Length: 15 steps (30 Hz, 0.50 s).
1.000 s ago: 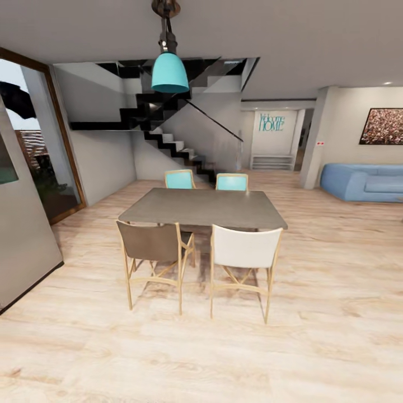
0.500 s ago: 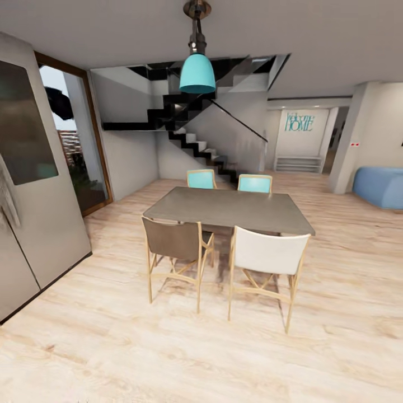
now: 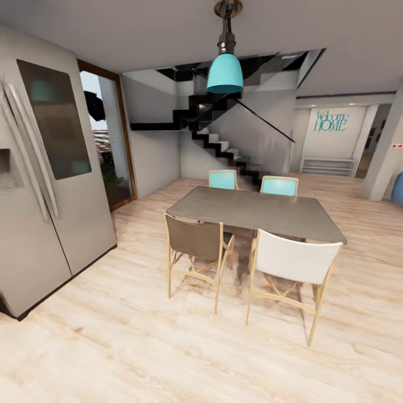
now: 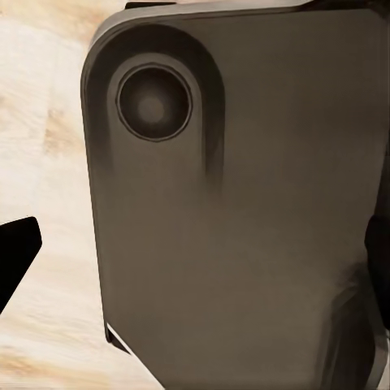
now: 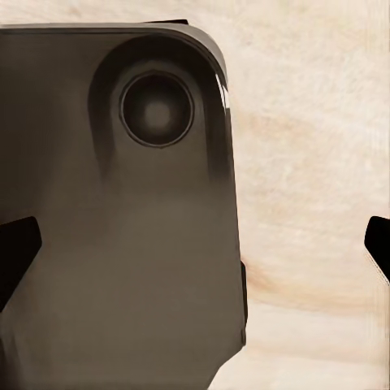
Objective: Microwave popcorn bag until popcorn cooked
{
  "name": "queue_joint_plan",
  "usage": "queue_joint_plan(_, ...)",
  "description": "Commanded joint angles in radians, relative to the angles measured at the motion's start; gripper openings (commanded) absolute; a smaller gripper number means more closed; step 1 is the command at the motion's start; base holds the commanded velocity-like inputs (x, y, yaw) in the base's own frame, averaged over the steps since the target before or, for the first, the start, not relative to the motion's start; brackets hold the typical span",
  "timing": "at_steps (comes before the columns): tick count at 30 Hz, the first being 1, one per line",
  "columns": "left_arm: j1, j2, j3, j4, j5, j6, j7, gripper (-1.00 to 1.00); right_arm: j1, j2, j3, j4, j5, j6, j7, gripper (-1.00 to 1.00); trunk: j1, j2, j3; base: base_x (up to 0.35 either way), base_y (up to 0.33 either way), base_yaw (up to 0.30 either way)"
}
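Observation:
The popcorn bag, the microwave and the countertop are out of view. In the head view I face a dining area with a tall steel fridge [image 3: 45,184] at the left. In the left wrist view my left gripper [image 4: 195,260] is open, one black fingertip [image 4: 16,260] at each side edge, over a dark grey panel of my own body [image 4: 244,227] and wood floor. In the right wrist view my right gripper [image 5: 195,248] is open too, its fingertips [image 5: 16,252] wide apart, with nothing between them.
A grey dining table [image 3: 257,212] stands ahead with a brown chair [image 3: 196,240] and a white chair [image 3: 294,263] on my side. A teal lamp [image 3: 224,73] hangs above it. A black staircase [image 3: 224,140] and a glass door [image 3: 106,145] lie beyond. Wood floor [image 3: 140,347] stretches in front.
The camera has turned left, so the whole picture has shifted right. The fridge has come into view at the left and the blue sofa has almost slid off the right.

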<state>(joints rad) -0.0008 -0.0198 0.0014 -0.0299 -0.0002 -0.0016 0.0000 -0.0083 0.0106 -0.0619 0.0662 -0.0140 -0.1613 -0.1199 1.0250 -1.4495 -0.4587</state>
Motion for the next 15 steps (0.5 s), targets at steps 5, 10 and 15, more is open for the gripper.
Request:
queue_joint_plan(5,-0.001,0.0,0.0,0.0,0.0,-0.001,0.0,1.0,-0.001,0.0,-0.007,0.002,-0.002,-0.008,-0.001,1.0,0.0,0.0,-0.001,0.0,0.0,0.265)
queue_joint_plan(10,0.0,0.0,0.0,-0.001,-0.001,0.0,0.0,1.0,-0.001,0.0,-0.007,0.001,-0.001,-0.008,-0.001,1.0,0.0,0.0,-0.001,0.0,0.0,0.265)
queue_joint_plan(15,-0.001,0.0,0.0,-0.001,0.0,0.0,0.0,1.0,-0.001,0.0,-0.007,0.0,-0.001,-0.007,-0.001,1.0,0.0,0.0,-0.001,0.0,0.0,0.265)
